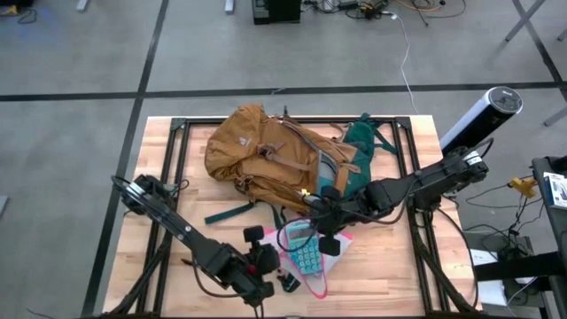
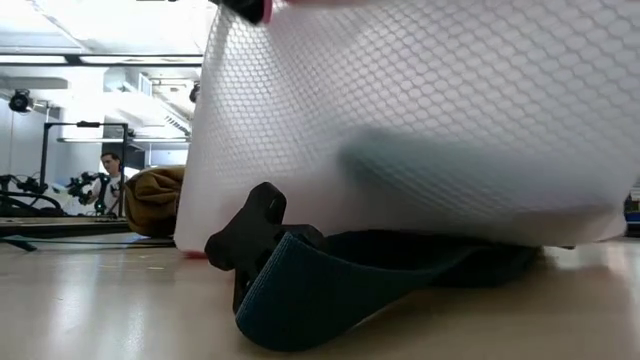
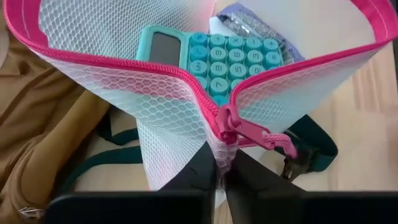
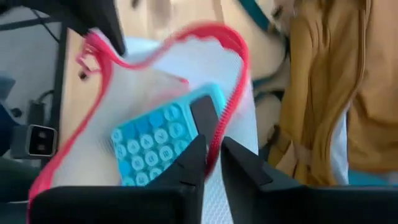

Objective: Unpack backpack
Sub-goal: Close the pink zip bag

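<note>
Pink-zippered mesh pouch [image 3: 186, 106], holding a teal calculator [image 3: 214, 56], hangs just beside the mustard-tan backpack [image 1: 266, 155], its mouth stretched wide, apparently for emptying, between the left gripper [image 3: 221, 163] and right gripper [image 4: 213, 149], both pinched shut on its rim.

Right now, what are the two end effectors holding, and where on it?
Both hold the mesh pouch. The left end effector pinches its pink zipper edge at the closed end; the right end effector pinches the zipper edge on the backpack side.
</note>
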{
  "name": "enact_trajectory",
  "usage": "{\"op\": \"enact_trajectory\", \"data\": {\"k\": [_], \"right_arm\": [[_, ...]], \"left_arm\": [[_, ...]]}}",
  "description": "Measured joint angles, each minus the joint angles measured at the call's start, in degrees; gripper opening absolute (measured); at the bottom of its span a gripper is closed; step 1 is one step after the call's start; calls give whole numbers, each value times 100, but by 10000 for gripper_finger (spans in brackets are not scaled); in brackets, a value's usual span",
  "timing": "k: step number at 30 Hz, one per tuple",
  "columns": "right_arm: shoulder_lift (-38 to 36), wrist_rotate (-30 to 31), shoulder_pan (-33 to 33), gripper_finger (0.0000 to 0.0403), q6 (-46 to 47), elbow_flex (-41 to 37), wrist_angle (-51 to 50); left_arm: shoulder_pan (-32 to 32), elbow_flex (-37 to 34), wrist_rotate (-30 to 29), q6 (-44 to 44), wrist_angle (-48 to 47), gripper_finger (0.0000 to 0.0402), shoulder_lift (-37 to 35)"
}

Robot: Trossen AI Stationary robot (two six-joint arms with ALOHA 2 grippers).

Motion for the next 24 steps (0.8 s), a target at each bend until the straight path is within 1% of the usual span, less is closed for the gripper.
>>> {"op": "enact_trajectory", "data": {"k": [2, 7, 11, 14, 17, 20, 24], "right_arm": [[0, 42, -2, 70, -155, 181, 9], [-4, 175, 62, 129, -720, 660, 156], [-13, 172, 296, 159, -1410, 795, 884], [101, 157, 465, 170, -1796, 795, 1495], [303, 162, 541, 170, -1917, 803, 1789], [481, 235, 566, 165, -1966, 952, 1803], [522, 311, 575, 159, -1966, 1252, 1811]], "left_arm": [[4, 0, -16, 9, -30, 2, -76], [37, -2, -409, -289, -49, 1, -552], [65, -2, -588, -649, -81, 1, -1004], [61, -2, -770, -775, -71, 0, -1256], [59, -2, -791, -916, -8, 0, -1433], [59, -2, -756, -1041, 102, 0, -1666], [-21, -2, -743, -1187, 236, 0, -2124]]}}
